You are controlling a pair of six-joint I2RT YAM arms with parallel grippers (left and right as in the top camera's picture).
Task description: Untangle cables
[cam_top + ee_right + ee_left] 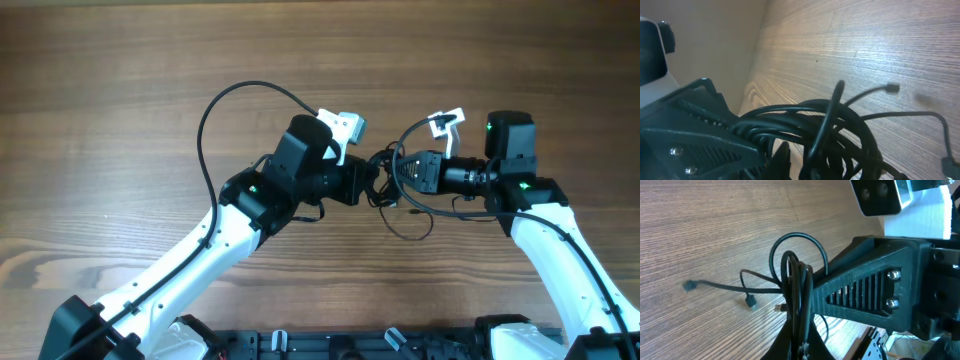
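The cables are a bunch of thin black cords held between my two grippers at the table's middle, with loose loops drooping toward the front. My left gripper is shut on the bunch; in the left wrist view its fingers pinch several strands, and two small plugs hang above the wood. My right gripper faces it from the right, nearly touching. In the right wrist view the coiled cables fill its jaws, and two plug ends stick out.
A thicker black arm cable arcs over the table behind the left arm. The wooden table extends on all sides. A black rail runs along the front edge.
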